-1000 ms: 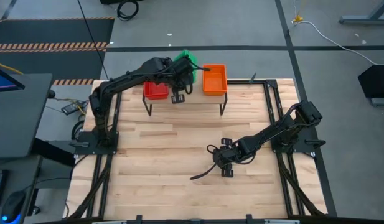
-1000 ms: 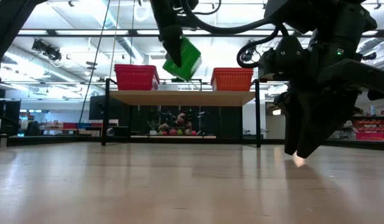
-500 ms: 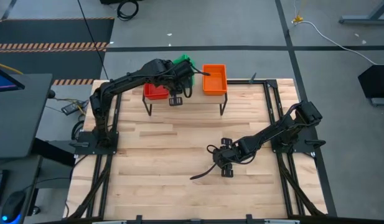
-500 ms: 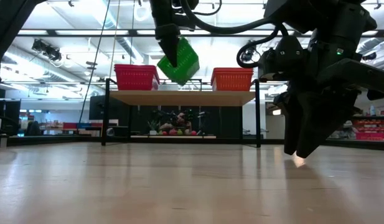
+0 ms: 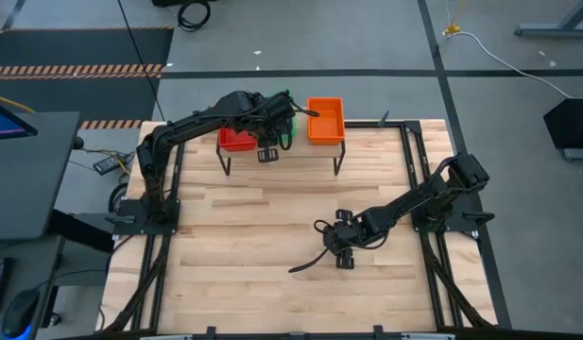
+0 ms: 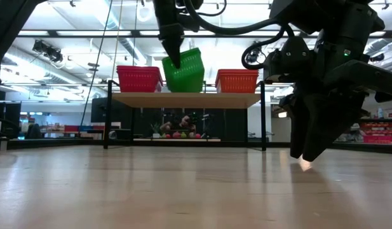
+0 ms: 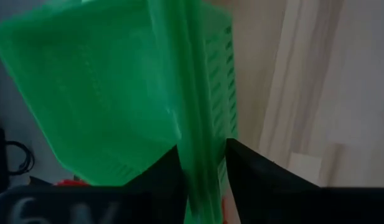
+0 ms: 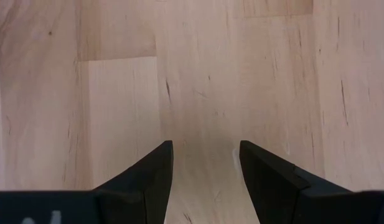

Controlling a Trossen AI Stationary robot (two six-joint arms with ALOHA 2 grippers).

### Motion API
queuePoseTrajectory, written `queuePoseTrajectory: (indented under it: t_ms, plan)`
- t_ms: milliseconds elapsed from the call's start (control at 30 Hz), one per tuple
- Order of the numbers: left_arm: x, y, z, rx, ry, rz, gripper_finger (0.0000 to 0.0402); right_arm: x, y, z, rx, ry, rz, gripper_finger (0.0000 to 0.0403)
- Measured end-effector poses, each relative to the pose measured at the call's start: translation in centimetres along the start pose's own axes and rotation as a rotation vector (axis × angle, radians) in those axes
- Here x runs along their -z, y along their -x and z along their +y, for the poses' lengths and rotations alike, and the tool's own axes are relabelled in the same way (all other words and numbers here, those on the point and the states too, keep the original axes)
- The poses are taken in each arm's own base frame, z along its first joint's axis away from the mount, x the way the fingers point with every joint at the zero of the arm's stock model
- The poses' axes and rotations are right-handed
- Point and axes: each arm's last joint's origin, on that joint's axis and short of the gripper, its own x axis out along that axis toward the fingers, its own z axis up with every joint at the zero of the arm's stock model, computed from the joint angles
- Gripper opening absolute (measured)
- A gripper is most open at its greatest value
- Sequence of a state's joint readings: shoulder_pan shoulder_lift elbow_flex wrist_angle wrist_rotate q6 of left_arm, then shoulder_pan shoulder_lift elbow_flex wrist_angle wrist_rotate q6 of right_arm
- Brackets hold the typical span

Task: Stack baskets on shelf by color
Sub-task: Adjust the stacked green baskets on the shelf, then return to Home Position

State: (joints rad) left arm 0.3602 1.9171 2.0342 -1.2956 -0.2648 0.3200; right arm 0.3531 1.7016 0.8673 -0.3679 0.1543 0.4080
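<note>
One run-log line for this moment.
left gripper: astride green basket rim, on shelf middle | right gripper: open, idle over table | red basket, orange basket: shelf ends

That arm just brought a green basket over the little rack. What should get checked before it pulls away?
1. Green plastic mesh basket between red mesh basket and orange mesh basket: ok.
2. Sitting flat on the low wooden-topped shelf: not ok, it looks tilted.
3. Left claw free of the rim: not ok, rim sits between the fingers.
4. Right claw out of the way, open over the slatted wooden tabletop: ok.
</note>
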Motion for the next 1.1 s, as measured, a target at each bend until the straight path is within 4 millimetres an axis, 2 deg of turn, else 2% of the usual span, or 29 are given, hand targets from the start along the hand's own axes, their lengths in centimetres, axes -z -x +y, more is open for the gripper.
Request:
queuePoseTrajectory:
  t_ms: [767, 933, 1100]
  plan:
    - [-0.3, 0.2, -0.5, 0.002, -0.009, -0.023, 0.0108, 0.0, 0.0, 0.0, 0.0, -0.008, 0.0, 0.0191]
    - [-0.4, 2.0, -0.9, -0.011, -0.023, -0.097, 0.0107, -0.3, 0.5, 0.1, -0.037, -0.043, -0.029, 0.0191]
    - [-0.4, 5.2, -0.9, -0.046, 0.009, -0.249, 0.0107, -0.7, 2.5, -0.1, -0.065, -0.06, -0.082, 0.0191]
